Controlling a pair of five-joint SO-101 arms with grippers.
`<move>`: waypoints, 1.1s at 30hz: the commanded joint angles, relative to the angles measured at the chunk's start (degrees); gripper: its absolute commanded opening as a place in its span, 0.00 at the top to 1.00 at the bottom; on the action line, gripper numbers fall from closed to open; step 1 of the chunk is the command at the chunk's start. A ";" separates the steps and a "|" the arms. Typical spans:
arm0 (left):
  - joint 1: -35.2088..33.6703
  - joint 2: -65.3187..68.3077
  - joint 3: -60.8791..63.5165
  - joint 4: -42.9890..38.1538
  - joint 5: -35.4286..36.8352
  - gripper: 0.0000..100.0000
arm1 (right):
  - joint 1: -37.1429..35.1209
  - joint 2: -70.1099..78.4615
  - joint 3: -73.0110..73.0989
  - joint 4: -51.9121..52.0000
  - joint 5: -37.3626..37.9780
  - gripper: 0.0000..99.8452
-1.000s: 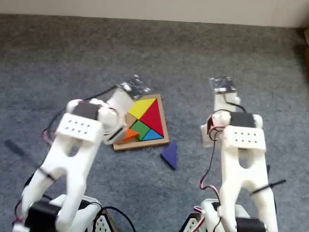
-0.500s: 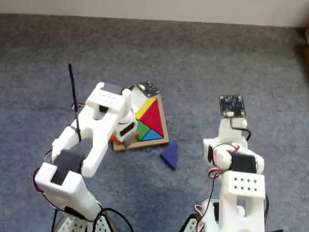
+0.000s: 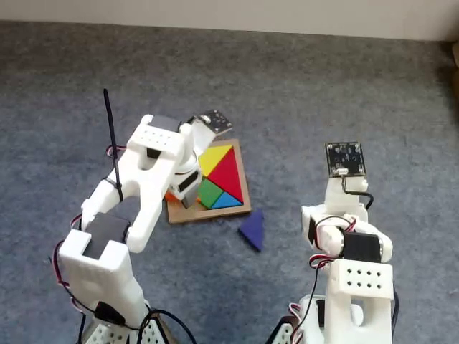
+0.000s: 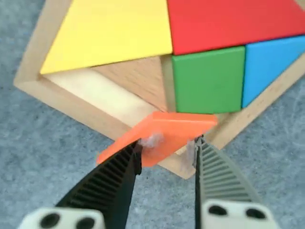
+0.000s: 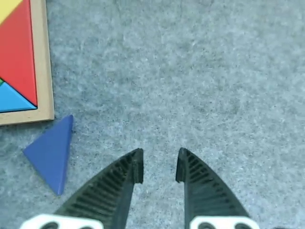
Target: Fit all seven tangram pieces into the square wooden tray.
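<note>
1. The desk [image 3: 337, 79] is covered in grey, fuzzy carpet-type fabric [image 5: 205, 71] with a short, nubby pile, and the wrist views show the same stuff up close.
2. A pale cream strip [image 3: 229, 13] runs along the far edge. Wall or skirting, can't tell which.
3. Light's soft and even, with only faint shadows on the fabric.
4. There's a small brownish bit [image 3: 455, 61] at the far right edge, too cut off to identify.

No text, label, brand, number or sign can be read. The circuit board [image 3: 344, 159] on the right arm's wrist carries marks too small to make out.
</note>
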 commanded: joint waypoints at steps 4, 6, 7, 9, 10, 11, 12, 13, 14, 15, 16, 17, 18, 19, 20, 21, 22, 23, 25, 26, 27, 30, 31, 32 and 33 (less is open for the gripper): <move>-1.19 1.36 -3.47 -1.41 0.88 0.81 | 0.84 -1.19 -0.22 -1.19 -0.18 0.89; -1.19 1.36 -3.91 -1.49 0.70 0.81 | 0.84 -1.19 -0.13 -1.19 -0.18 0.89; -1.19 1.36 -4.00 -1.85 0.62 0.81 | 0.84 -1.19 -0.13 -1.19 -0.18 0.89; -1.19 1.36 -3.74 -3.34 0.62 0.81 | 0.84 -1.19 -0.13 -1.19 -0.18 0.89; -1.19 1.45 -3.65 -4.22 0.62 0.81 | 0.84 -1.19 -0.13 -1.19 -0.18 0.89; -1.19 1.45 -3.56 -4.84 0.62 0.81 | 0.84 -1.19 -0.13 -1.19 -0.18 0.89; -1.19 1.45 -3.56 -5.01 0.53 0.81 | 0.84 -1.19 -0.13 -1.19 -0.18 0.89; -1.19 1.45 -3.56 -5.01 0.53 0.79 | 0.84 -1.19 -0.13 -1.10 -0.18 0.89; -1.19 1.45 -3.65 -4.84 0.53 0.78 | 0.84 -1.27 -0.13 -1.10 -0.18 0.89; -1.19 1.45 -3.82 -4.75 0.53 0.77 | 0.84 -1.27 -0.13 -1.01 -0.18 0.89; -1.19 1.45 -3.91 -4.84 0.53 0.77 | 0.84 -1.27 -0.13 -1.01 -0.18 0.89; -1.19 1.45 -3.82 -5.01 0.09 0.78 | 0.84 -1.36 -0.13 -1.01 -0.18 0.89; -1.01 1.45 -3.56 -5.01 -1.32 0.79 | 0.84 -1.36 -0.13 -1.01 -0.18 0.89; -0.84 1.45 -3.47 -4.84 -2.73 0.79 | 0.84 -1.36 -0.13 -1.01 -0.18 0.89; -0.75 1.45 -3.38 -4.66 -3.43 0.80 | 0.84 -1.36 -0.13 -1.01 -0.18 0.89; -0.75 1.36 -3.47 -4.66 -3.60 0.81 | 0.84 -1.36 -0.13 -1.01 -0.18 0.89; -0.92 0.84 -3.65 -4.66 -3.60 0.81 | 0.84 -1.36 -0.13 -1.01 -0.18 0.89; -1.10 0.57 -4.09 -4.13 -3.60 0.81 | 0.84 -1.36 -0.13 -1.01 -0.18 0.89; -1.19 -0.40 -6.29 -0.70 -3.60 0.81 | 0.84 -1.36 -0.13 -1.01 -0.18 0.89; -1.19 -1.10 -7.25 1.05 -3.78 0.81 | 0.84 -1.36 -0.13 -1.01 -0.18 0.89; -1.19 -1.98 -8.13 2.46 -3.78 0.81 | 0.84 -1.36 -0.13 -1.10 -0.18 0.89; -1.10 -4.26 -10.42 4.75 -3.96 0.81 | 0.84 -1.36 -0.13 -1.10 -0.18 0.89; -1.10 -4.79 -10.86 4.84 -3.96 0.81 | 0.84 -1.36 -0.13 -1.10 -0.18 0.89; -1.10 -5.23 -11.03 4.84 -3.96 0.80 | 0.84 -1.36 -0.13 -1.10 -0.18 0.89; -1.10 -5.41 -11.03 4.75 -4.04 0.79 | 0.84 -1.36 -0.13 -1.10 -0.18 0.89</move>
